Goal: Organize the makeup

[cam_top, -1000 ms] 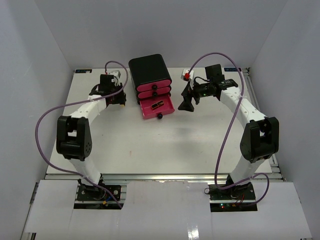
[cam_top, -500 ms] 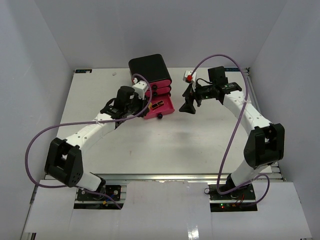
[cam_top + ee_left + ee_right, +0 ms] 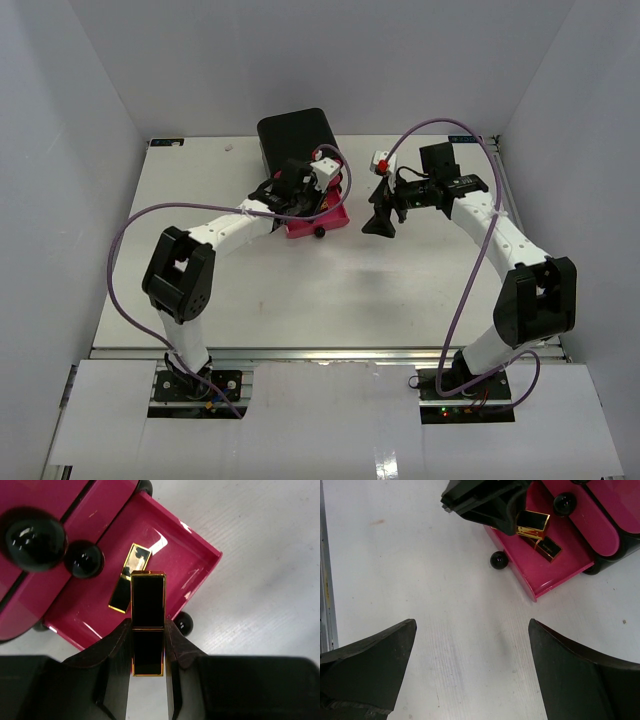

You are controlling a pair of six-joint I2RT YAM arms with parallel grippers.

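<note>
My left gripper point(image 3: 148, 630) is shut on a black-and-gold lipstick case point(image 3: 148, 605) and holds it over the near edge of the open pink bottom drawer point(image 3: 195, 562). A second black-and-gold lipstick case point(image 3: 128, 579) lies inside that drawer. In the top view my left gripper point(image 3: 300, 198) is at the front of the black box point(image 3: 295, 135). My right gripper point(image 3: 379, 222) is open and empty, to the right of the drawer, above bare table point(image 3: 472, 630). The right wrist view shows both cases, the held one point(image 3: 532, 524) and the lying one point(image 3: 547, 549). Bottles, tube and egg shape are out of view.
The black box has two shut pink drawers point(image 3: 60, 510) with round black knobs point(image 3: 35, 537) above the open one. The open drawer's knob point(image 3: 498, 560) sticks out toward the table's middle. White walls enclose the table on three sides.
My left arm has swung from just left of the box to its front and now holds the lipstick case over the open drawer. My right gripper has shifted slightly.
</note>
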